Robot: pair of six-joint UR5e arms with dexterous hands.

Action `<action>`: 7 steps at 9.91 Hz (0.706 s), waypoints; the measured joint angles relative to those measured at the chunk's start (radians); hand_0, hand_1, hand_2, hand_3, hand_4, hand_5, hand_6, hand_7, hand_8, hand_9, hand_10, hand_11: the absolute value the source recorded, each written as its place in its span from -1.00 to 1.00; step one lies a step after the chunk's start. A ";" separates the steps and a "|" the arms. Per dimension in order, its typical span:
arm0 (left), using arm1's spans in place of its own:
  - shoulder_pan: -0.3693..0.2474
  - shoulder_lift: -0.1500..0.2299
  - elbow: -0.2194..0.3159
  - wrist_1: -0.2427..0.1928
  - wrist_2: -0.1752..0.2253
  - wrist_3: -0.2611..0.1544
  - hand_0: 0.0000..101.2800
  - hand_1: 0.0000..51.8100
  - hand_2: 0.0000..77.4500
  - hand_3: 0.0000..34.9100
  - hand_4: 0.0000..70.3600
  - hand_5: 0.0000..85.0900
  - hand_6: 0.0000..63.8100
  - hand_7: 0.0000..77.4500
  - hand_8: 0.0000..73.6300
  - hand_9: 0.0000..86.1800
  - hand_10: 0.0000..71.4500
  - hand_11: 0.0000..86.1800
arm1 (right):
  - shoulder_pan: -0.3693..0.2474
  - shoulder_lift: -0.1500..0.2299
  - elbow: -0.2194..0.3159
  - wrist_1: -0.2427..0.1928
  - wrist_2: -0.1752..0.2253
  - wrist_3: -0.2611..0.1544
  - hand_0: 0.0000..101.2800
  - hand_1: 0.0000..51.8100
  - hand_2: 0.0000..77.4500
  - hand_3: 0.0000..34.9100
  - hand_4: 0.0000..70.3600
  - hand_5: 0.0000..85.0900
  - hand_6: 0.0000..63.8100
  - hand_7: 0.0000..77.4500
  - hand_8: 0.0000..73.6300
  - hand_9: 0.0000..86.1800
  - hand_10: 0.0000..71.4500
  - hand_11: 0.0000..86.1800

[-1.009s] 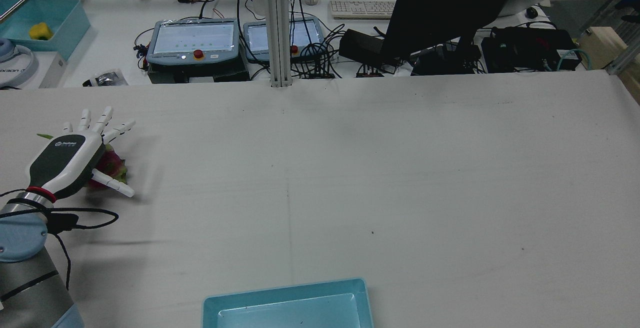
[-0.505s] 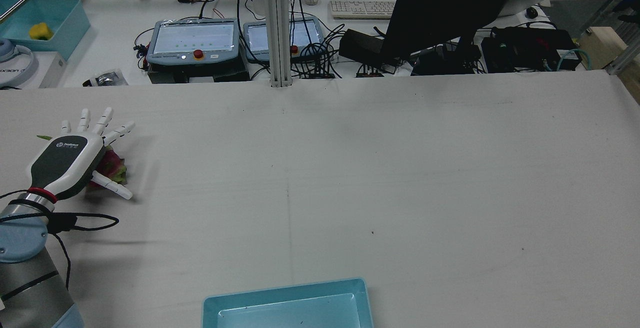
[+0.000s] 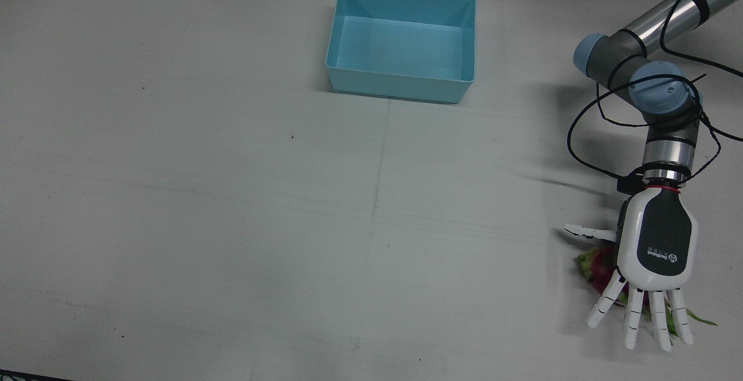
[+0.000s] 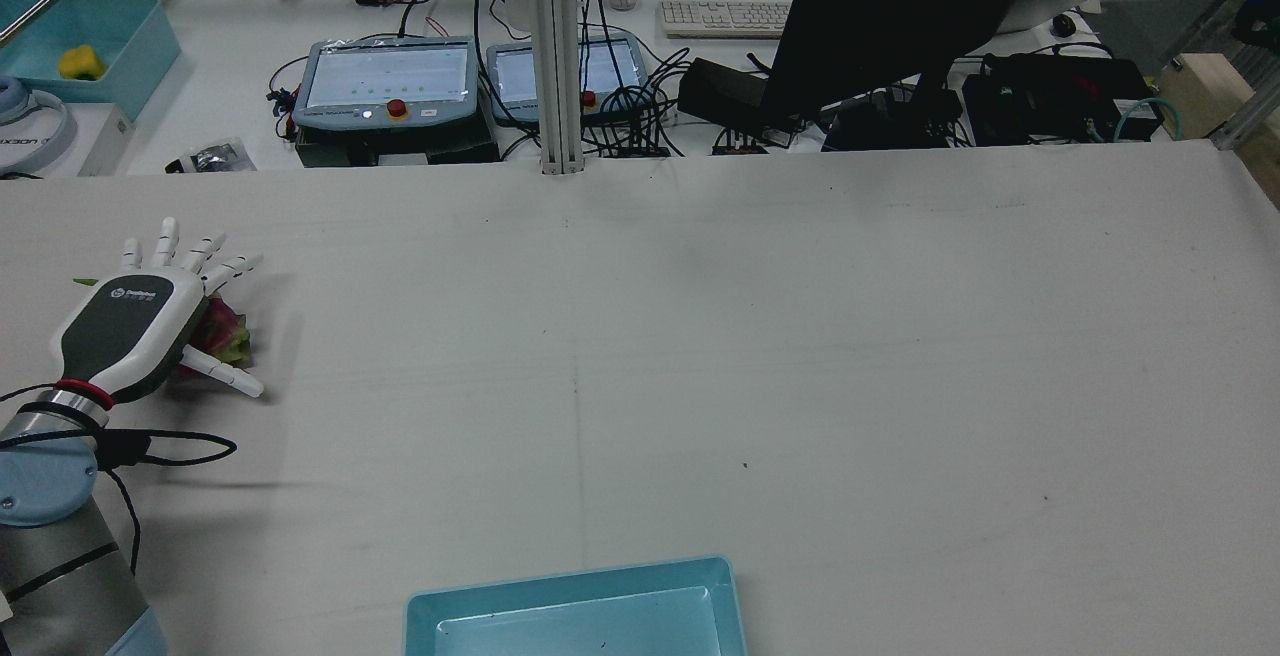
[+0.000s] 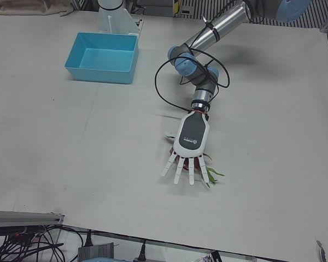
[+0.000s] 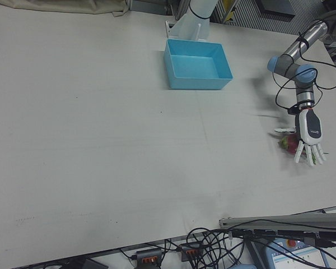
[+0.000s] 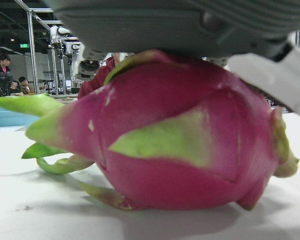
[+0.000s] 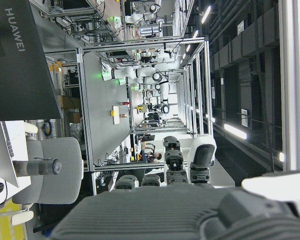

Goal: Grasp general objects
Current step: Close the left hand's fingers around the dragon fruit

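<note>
A pink dragon fruit (image 3: 598,262) with green leaf tips lies on the white table on the robot's left side. It also shows in the rear view (image 4: 224,329), the right-front view (image 6: 288,144) and close up in the left hand view (image 7: 180,145). My left hand (image 3: 656,247) hovers palm-down right over it, fingers spread past it and thumb out to the side, not closed on it. The same hand shows in the rear view (image 4: 130,321) and the left-front view (image 5: 190,139). My right hand (image 8: 180,210) shows only in its own view, holding nothing.
A light blue bin (image 3: 400,86) stands at the table's robot-side edge, also in the rear view (image 4: 570,584). Beyond the table's far edge are teach pendants (image 4: 385,81), a monitor (image 4: 900,6) and cables.
The left hand has sunk slightly onto the fruit and its fingers have drawn in and curled down a little. The fruit has not moved.
</note>
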 joint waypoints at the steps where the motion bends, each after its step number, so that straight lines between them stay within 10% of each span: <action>1: 0.000 0.000 0.012 -0.010 0.000 0.015 -0.18 -1.00 -0.96 0.45 -0.83 -0.78 -0.83 -0.76 -0.96 -0.97 -0.62 -0.97 | 0.000 0.000 0.000 0.000 0.000 0.000 -1.00 -0.77 -0.96 -1.00 -1.00 0.74 -1.00 -1.00 -1.00 -0.97 -1.00 -0.97; 2: -0.001 0.000 0.020 -0.017 0.000 0.029 -0.21 -1.00 -0.96 0.26 -0.74 -0.72 -0.76 -0.49 -0.79 -0.97 -0.62 -0.97 | 0.000 0.000 0.000 0.000 0.000 0.000 -1.00 -0.77 -0.96 -1.00 -1.00 0.74 -1.00 -1.00 -1.00 -0.97 -1.00 -0.97; 3: -0.001 -0.001 0.024 -0.021 0.001 0.038 -0.20 -1.00 -0.96 -0.14 -0.33 -0.45 -0.25 -0.01 -0.30 -0.94 -0.60 -0.71 | 0.000 0.000 0.000 0.000 0.000 0.000 -1.00 -0.77 -0.96 -1.00 -1.00 0.74 -1.00 -1.00 -1.00 -0.97 -1.00 -0.97; 4: -0.001 -0.001 0.026 -0.023 0.002 0.043 -0.20 -1.00 -0.96 -0.14 -0.33 -0.45 -0.25 -0.01 -0.30 -0.94 -0.60 -0.71 | 0.000 0.000 0.000 0.000 0.000 0.000 -1.00 -0.77 -0.96 -1.00 -1.00 0.74 -1.00 -1.00 -1.00 -0.97 -1.00 -0.97; 5: -0.001 -0.001 0.027 -0.023 0.002 0.046 -0.19 -1.00 -0.86 -0.62 -0.30 -0.63 -0.49 0.13 -0.39 -0.61 -0.62 -0.16 | 0.000 0.000 0.000 0.000 0.000 0.000 -1.00 -0.77 -0.96 -1.00 -1.00 0.74 -1.00 -1.00 -1.00 -0.97 -1.00 -0.97; 6: -0.001 -0.002 0.026 -0.022 0.000 0.048 -0.19 -1.00 -0.86 -0.62 -0.30 -0.63 -0.49 0.13 -0.39 -0.61 -0.62 -0.16 | 0.000 0.000 0.000 0.000 0.000 0.000 -1.00 -0.77 -0.96 -1.00 -1.00 0.74 -1.00 -1.00 -1.00 -0.97 -1.00 -0.97; 7: -0.002 -0.002 0.024 -0.021 -0.011 0.050 -0.03 -1.00 -0.85 -1.00 -0.83 -0.94 -0.91 -0.37 -0.96 -0.95 -0.59 -0.54 | 0.000 0.000 0.000 0.000 0.000 0.000 -1.00 -0.77 -0.96 -1.00 -1.00 0.74 -1.00 -1.00 -1.00 -0.96 -1.00 -0.97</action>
